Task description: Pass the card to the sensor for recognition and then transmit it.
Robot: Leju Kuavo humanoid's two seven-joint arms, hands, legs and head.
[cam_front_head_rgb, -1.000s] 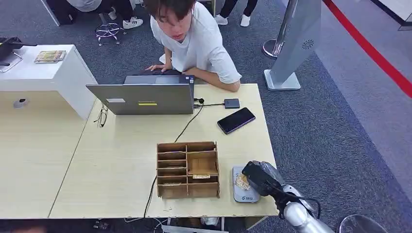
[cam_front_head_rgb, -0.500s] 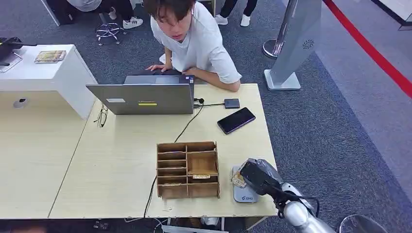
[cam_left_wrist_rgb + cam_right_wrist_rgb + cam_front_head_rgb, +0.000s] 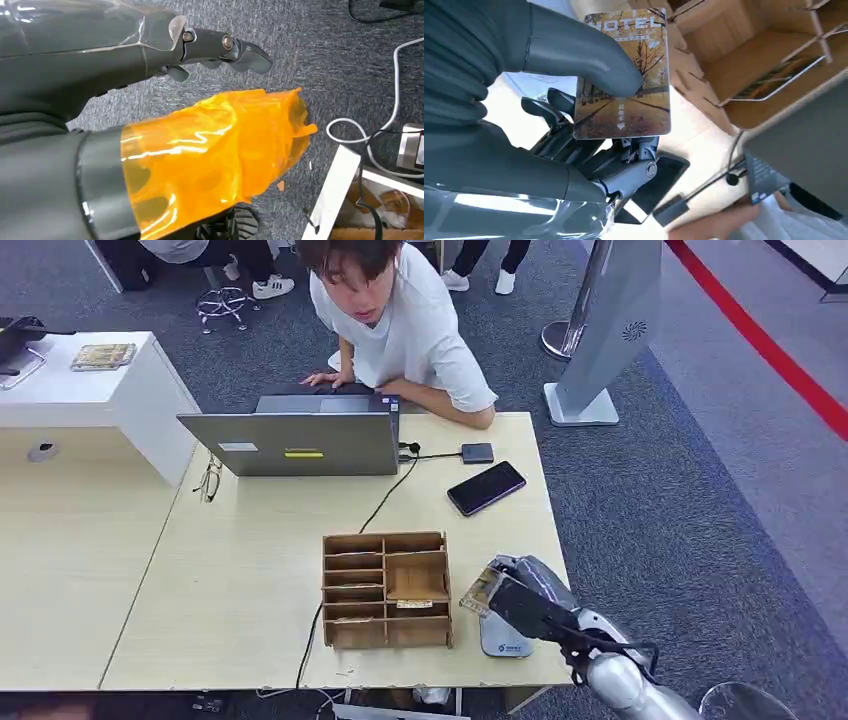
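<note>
My right hand [image 3: 520,602] hovers over the front right part of the table and holds a hotel card [image 3: 626,75] printed with autumn trees, pinched between thumb and fingers. The card [image 3: 478,591] shows at the hand's left side, just right of the wooden organizer [image 3: 386,588]. The grey card sensor [image 3: 503,636] lies flat on the table beneath the hand, partly hidden by it. Another card [image 3: 774,80] sits in one compartment of the organizer. My left hand [image 3: 200,55] hangs over grey carpet with nothing in its fingers, beside an orange film-wrapped part [image 3: 210,150].
A person [image 3: 400,320] leans on the far edge of the table behind an open laptop [image 3: 295,440]. A black phone [image 3: 486,487], a small dark box [image 3: 477,452] and a cable [image 3: 385,502] lie behind the organizer. Glasses [image 3: 208,481] rest at the left.
My right hand has lifted the card off the sensor and moved it left toward the organizer. The sensor's lower part shows more now.
</note>
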